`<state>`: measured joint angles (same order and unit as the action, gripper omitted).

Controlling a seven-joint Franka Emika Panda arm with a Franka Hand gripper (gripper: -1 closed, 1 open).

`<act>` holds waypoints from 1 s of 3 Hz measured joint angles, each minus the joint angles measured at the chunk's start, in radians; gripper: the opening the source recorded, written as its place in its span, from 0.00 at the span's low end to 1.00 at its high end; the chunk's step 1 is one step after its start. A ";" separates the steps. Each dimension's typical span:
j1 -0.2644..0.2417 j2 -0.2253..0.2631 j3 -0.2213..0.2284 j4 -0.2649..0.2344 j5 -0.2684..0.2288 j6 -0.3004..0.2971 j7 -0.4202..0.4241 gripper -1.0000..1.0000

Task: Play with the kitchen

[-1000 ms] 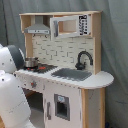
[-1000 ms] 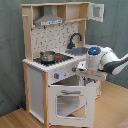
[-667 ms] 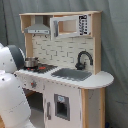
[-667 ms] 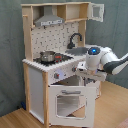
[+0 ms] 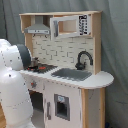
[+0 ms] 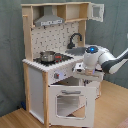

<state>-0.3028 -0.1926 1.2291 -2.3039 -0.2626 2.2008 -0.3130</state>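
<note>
The kitchen (image 5: 65,75) (image 6: 50,65) is a white and light-wood toy with a grey range hood (image 5: 37,30), a dotted backsplash (image 6: 55,37), a black faucet (image 5: 83,59) over a grey sink (image 5: 72,74), and a windowed oven door (image 6: 69,100). A small pot (image 6: 47,56) stands on the stovetop (image 5: 40,67). In the second exterior view my gripper (image 6: 79,70) is at the counter's front edge, just above the oven door and beside the knob panel (image 6: 61,75). In the first exterior view the gripper is hidden behind the arm.
My white arm (image 5: 12,85) fills the first exterior view's left and reaches in from the second exterior view's right (image 6: 107,57). A microwave-style cupboard (image 5: 70,25) sits on the upper shelf. A grey curtain (image 6: 10,50) hangs behind, above a wooden floor (image 6: 20,120).
In the second exterior view the gripper has shifted slightly left, closer to the kitchen's front panel. The kitchen and the pot have not moved.
</note>
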 joint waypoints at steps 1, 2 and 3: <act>0.000 0.052 0.004 -0.005 -0.008 0.077 -0.060 0.00; 0.000 0.091 0.008 -0.016 -0.015 0.161 -0.097 0.00; 0.001 0.152 0.040 -0.022 -0.035 0.234 -0.101 0.00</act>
<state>-0.3017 -0.0409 1.2692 -2.3262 -0.2973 2.4351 -0.4141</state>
